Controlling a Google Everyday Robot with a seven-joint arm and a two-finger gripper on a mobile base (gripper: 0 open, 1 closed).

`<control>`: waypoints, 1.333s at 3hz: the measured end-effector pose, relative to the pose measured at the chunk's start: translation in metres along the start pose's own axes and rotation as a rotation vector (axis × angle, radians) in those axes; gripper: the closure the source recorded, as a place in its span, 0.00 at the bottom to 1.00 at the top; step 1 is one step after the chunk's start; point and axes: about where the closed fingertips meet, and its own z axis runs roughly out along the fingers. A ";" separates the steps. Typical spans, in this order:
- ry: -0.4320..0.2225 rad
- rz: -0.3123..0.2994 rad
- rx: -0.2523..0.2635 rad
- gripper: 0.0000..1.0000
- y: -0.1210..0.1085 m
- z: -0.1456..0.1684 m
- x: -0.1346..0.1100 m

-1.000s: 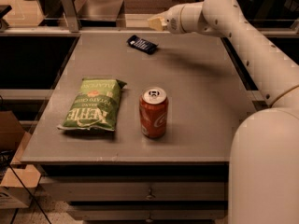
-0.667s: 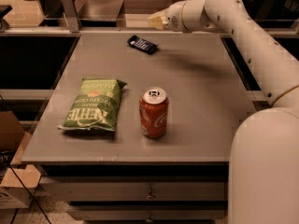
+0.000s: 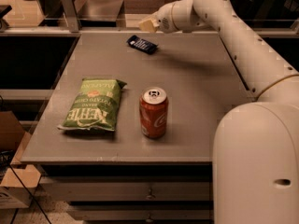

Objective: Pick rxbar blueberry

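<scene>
The rxbar blueberry (image 3: pixel 142 44) is a small flat dark navy wrapper with pale lettering, lying near the far edge of the grey table (image 3: pixel 196 92). My gripper (image 3: pixel 148 24) is at the end of the white arm, which reaches across from the right. It hovers just above and behind the bar, slightly to its right, apart from it.
A green chip bag (image 3: pixel 93 104) lies flat at the front left of the table. A red soda can (image 3: pixel 153 112) stands upright at the front middle. A metal rail and shelf run behind the far edge. Cardboard boxes (image 3: pixel 14 171) sit on the floor at left.
The gripper has shifted slightly left toward the bar. The bar, bag and can have not moved.
</scene>
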 end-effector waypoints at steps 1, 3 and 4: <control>0.029 0.009 -0.009 0.13 0.001 0.013 0.009; 0.080 0.065 0.004 0.00 -0.005 0.031 0.039; 0.123 0.093 0.002 0.00 -0.003 0.043 0.055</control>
